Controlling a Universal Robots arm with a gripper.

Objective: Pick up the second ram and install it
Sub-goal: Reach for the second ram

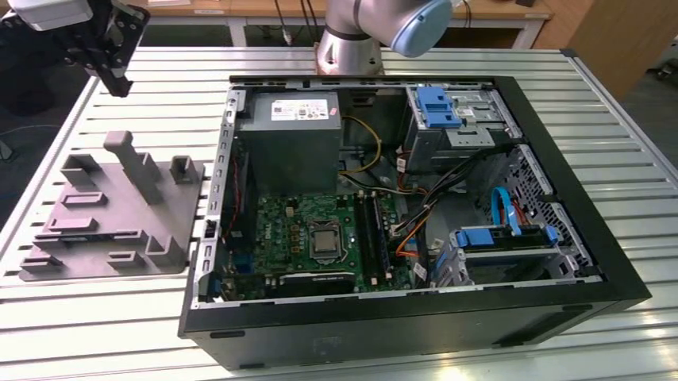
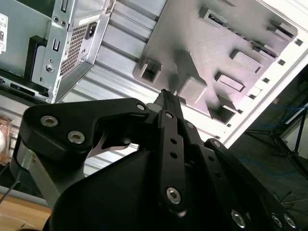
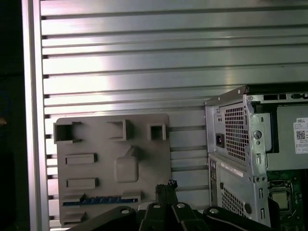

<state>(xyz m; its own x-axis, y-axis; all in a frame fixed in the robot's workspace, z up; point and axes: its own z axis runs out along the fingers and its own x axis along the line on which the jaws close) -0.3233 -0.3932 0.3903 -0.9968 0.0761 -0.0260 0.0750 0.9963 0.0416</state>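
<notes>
Hanging over the slatted desk (image 3: 144,57) near the grey fixture (image 3: 144,159), tool (image 3: 166,185) pinched fully closed, gripping nothing. Standing on edge in a fixture slot, untouched: the second ram (image 3: 98,199), long thin blue strip with darker patches.

Claw (image 1: 117,81): black
Worktop (image 1: 95,317): silver, ribbed in parallel slats
Second ram (image 3: 98,199): blue strip, dark patches in a row
Fixture plate (image 1: 106,218): plain grey
Circuit board (image 1: 284,230): green
Drive brackets (image 1: 434,105): bright blue
Computer case (image 1: 424,321): black
</notes>
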